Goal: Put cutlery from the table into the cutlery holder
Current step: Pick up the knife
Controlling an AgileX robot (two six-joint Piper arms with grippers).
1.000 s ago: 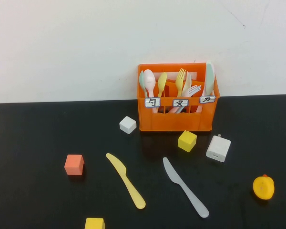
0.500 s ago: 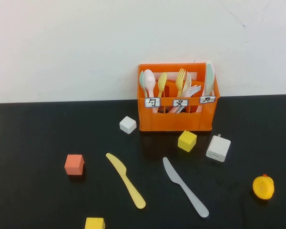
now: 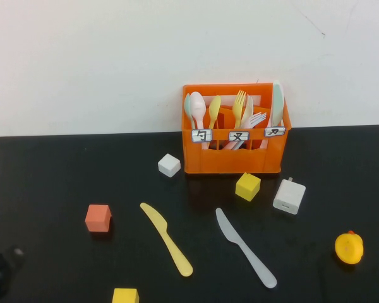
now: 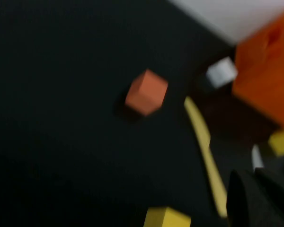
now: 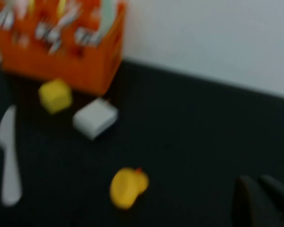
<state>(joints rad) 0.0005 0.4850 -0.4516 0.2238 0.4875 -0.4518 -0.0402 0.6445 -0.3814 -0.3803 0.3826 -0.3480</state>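
Nearest, at the desk's [image 3: 44, 177] front left corner, left tool [image 3: 1, 270] just entering the high view, dark, clenched on nothing; in its wrist view fingers [image 4: 255, 201] pressed together above the black surface. Right tool [image 5: 262, 201] outside the high view, likewise clenched and empty, hanging over the desk's right part near the yellow duck [image 3: 349, 247]. Farther in, flat on the desk, pale yellow knife [image 3: 166, 238] right of the left tool, well apart from it, beyond a yellow cube [image 3: 125, 295] and beside an orange cube [image 3: 98, 218]. Light grey knife [image 3: 245, 247] right of the yellow one, apart from both tools. Beyond, charger [image 3: 289, 196], second yellow cube [image 3: 247, 186], white cube [image 3: 169, 165]. Farthest, orange cutlery holder [image 3: 234, 161] against the wall, upright, holding spoons and forks.
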